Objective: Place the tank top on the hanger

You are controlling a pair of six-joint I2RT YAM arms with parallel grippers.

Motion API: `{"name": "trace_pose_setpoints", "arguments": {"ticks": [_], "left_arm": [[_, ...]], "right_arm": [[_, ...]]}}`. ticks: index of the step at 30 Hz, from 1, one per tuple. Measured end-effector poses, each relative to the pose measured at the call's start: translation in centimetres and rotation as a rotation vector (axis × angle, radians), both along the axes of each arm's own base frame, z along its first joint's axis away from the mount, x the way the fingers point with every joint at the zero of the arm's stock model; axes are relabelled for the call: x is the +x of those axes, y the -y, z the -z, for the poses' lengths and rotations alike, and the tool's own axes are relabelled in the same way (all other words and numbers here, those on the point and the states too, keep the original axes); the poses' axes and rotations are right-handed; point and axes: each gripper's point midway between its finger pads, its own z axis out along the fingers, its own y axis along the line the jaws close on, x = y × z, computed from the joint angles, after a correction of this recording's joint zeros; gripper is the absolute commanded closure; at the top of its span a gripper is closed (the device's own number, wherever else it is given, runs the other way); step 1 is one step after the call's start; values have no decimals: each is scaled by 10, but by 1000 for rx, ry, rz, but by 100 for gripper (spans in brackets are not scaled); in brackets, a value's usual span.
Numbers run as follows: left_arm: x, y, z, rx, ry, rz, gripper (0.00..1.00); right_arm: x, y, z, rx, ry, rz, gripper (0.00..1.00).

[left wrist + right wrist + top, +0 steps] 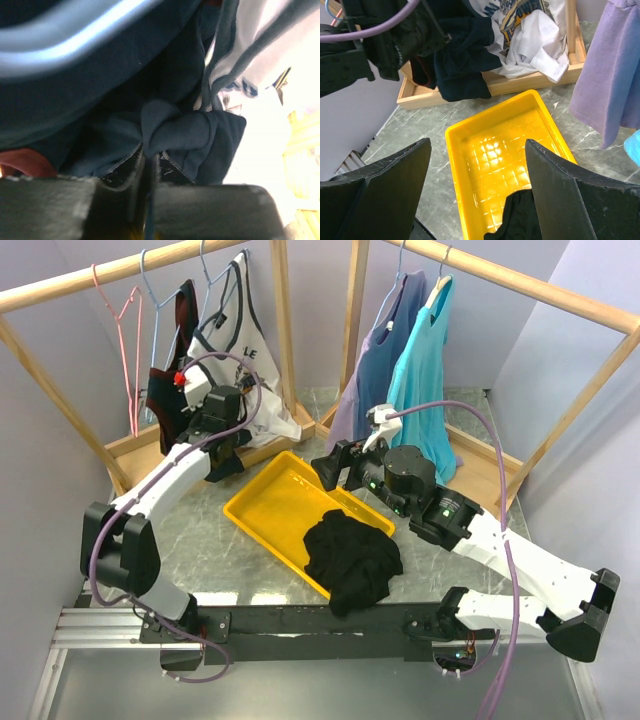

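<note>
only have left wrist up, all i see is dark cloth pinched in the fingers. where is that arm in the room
Observer: The left gripper is up at the left wooden rack. It is shut on the tank top, which hangs beside a white tank top.
Operator: is it on the hanger
Observer: Its upper part hangs at the light-blue hanger on the rail. I cannot tell whether both straps are on.
Operator: whats the right arm doing
Observer: The right gripper hovers open over the yellow tray, holding nothing. A black garment lies at the tray's near end, spilling over its edge.
</note>
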Motion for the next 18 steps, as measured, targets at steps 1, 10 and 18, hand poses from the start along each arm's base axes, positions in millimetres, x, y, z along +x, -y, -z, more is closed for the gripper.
{"name": "trace_pose_setpoints", "arguments": {"ticks": [1, 10, 18], "left_arm": [[2, 1, 2, -4, 1, 5, 67], [-26, 19, 69, -75, -123, 142, 23], [-58, 54, 35, -177, -31, 328, 12]], "right_arm": [[0, 0, 0, 0, 0, 0, 17], [-4, -4, 2, -4, -3, -15, 16], [-8, -10, 5, -10, -9, -34, 16]]}}
